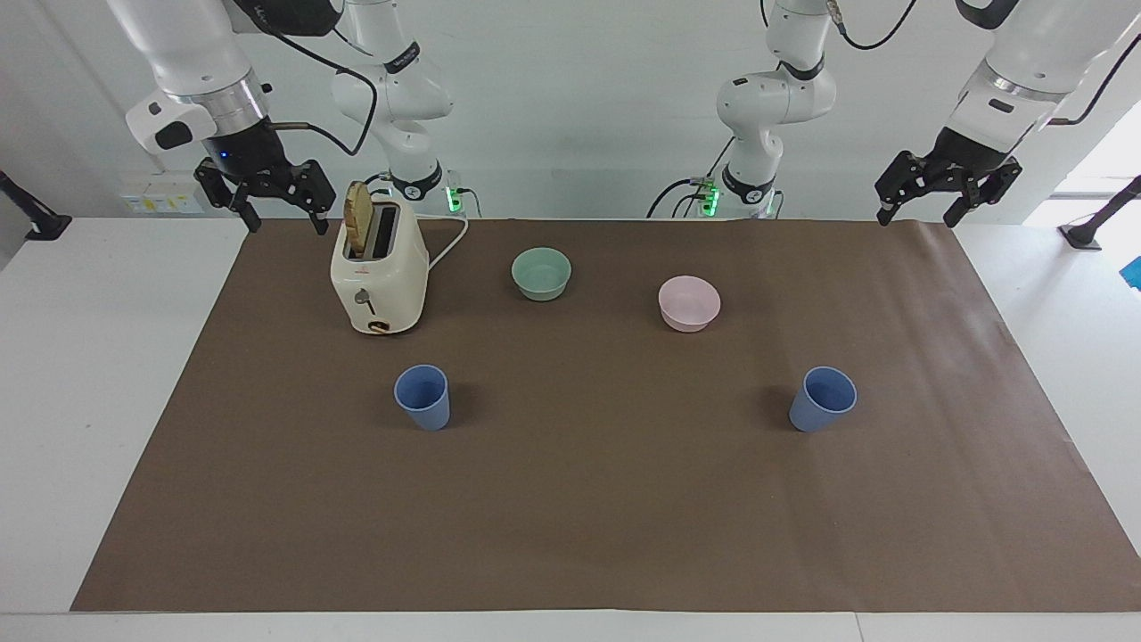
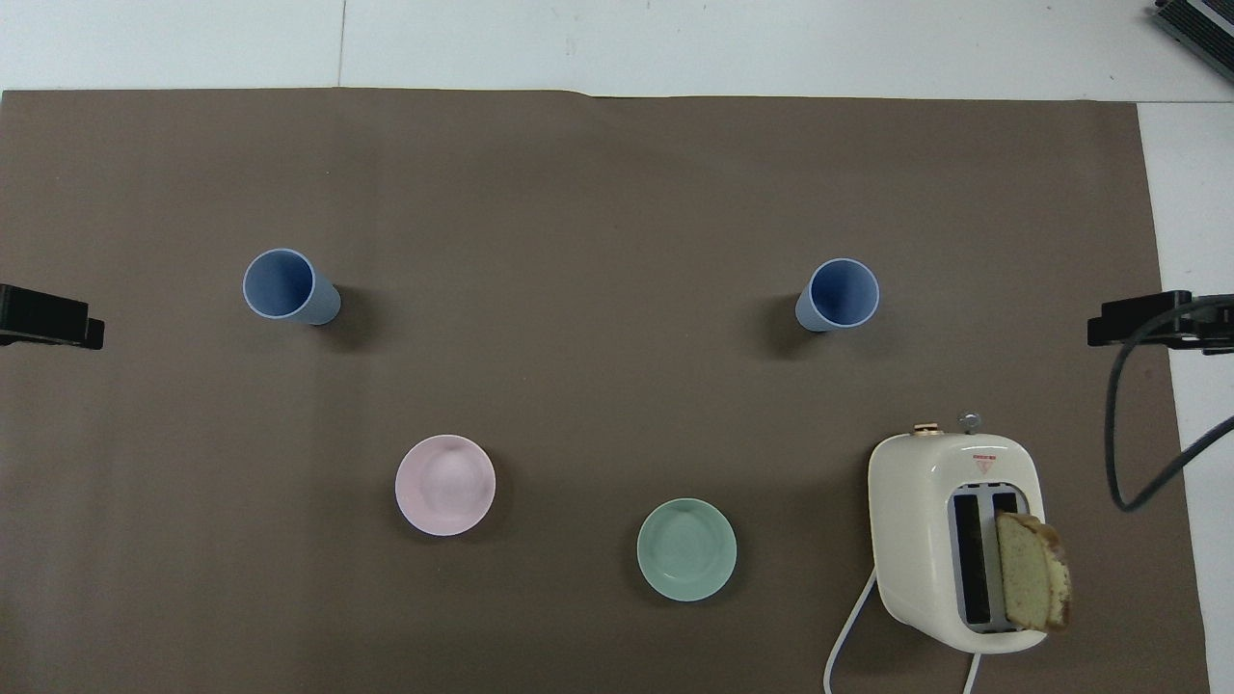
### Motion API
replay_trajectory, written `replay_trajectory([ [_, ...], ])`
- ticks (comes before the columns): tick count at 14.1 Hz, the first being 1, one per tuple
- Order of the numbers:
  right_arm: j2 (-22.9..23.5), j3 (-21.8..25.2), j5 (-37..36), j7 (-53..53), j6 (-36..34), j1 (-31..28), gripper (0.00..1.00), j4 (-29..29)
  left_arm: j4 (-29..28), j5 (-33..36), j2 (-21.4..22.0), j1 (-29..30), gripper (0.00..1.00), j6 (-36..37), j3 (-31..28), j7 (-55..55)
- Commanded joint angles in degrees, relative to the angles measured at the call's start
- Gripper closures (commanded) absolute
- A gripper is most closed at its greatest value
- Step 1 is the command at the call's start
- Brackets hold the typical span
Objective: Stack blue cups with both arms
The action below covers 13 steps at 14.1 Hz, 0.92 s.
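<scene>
Brown mat (image 1: 579, 517): toaster (image 1: 379, 276), two bowls (image 1: 541, 273).

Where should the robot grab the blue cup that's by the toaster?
Probably at the rim of the blue cup, coming straight down with the open right gripper, one finger inside. It stands upright with its mouth open and clear space around; the toaster stands apart from it.

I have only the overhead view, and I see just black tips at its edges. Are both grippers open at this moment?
Observer: Yes. The left gripper and the right gripper both hang open, holding nothing.
Operator: Is the right one touching the toaster?
Observer: No. It is in the air beside the top of the toaster, apart from it.
Operator: And where is the left one?
Observer: Raised over the left side of the brown mat, at the left arm's end.
</scene>
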<state>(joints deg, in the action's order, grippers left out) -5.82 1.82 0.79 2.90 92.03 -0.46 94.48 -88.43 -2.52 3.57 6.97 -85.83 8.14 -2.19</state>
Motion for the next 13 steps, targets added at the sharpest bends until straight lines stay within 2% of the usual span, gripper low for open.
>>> replay_trajectory([
  [1, -0.2, -0.6, 0.0, 0.9, -0.9, -0.6, 0.00, -0.4, 0.5, -0.6, 0.2, -0.4, 0.00, 1.3, -0.4, -0.5],
  [13, -0.2, -0.3, 0.0, 0.5, -0.9, -0.8, 0.00, -0.4, -0.1, -0.5, 0.5, 0.2, 0.00, 0.2, -0.9, -0.6],
])
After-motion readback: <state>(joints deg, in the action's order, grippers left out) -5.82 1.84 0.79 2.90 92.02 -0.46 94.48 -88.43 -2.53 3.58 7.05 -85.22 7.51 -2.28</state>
